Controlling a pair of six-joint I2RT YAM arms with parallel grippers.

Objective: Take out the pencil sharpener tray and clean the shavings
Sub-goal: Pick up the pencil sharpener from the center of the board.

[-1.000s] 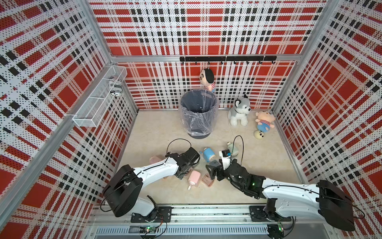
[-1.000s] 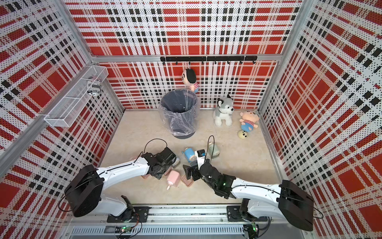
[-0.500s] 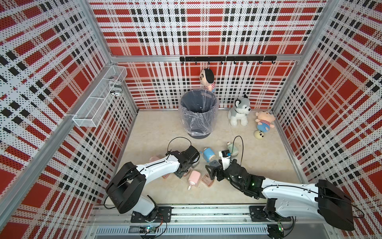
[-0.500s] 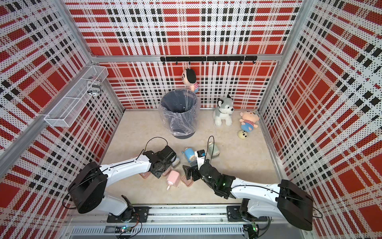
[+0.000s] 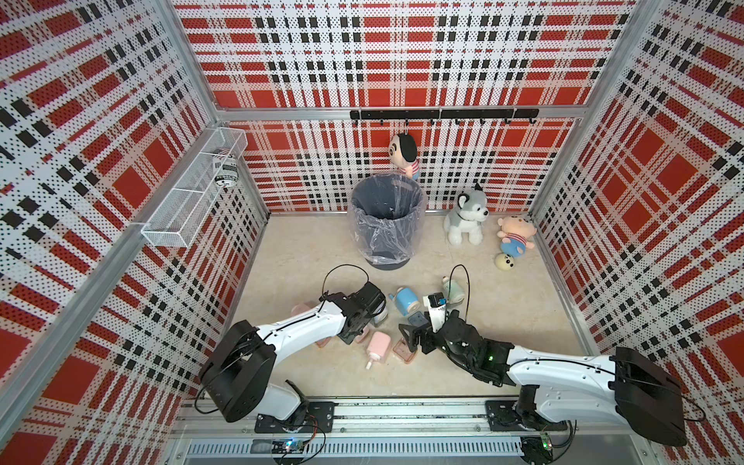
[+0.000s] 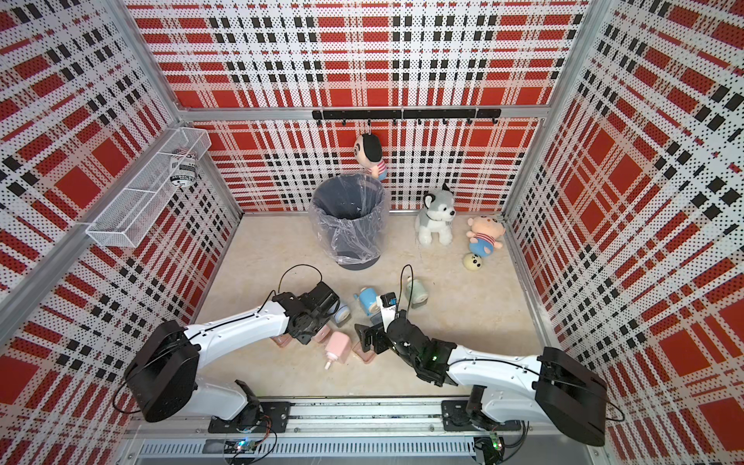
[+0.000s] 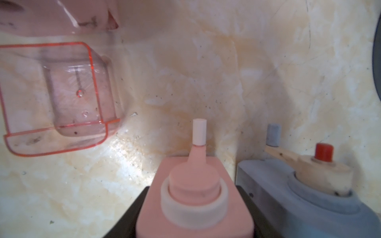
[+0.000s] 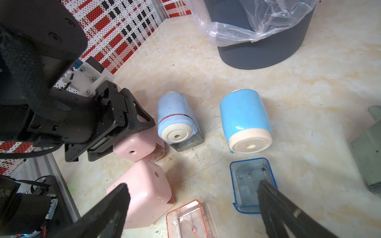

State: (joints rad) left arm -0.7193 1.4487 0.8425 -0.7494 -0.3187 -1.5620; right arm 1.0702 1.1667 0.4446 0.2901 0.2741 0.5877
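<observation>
Left gripper (image 7: pixel 191 214) is clamping the pink sharpener (image 8: pixel 138 147), I'm guessing to brace it while its shavings tray (image 8: pixel 157 152) gets pulled. That tray is sitting in the body, facing the right gripper (image 8: pixel 192 187), which is hanging wide open nearby over a loose red tray (image 8: pixel 189 220) and blue tray (image 8: pixel 249 181) on the counter (image 8: pixel 288 82).

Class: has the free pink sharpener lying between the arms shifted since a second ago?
No. The free pink sharpener lies where it did relative to the bin.
</observation>
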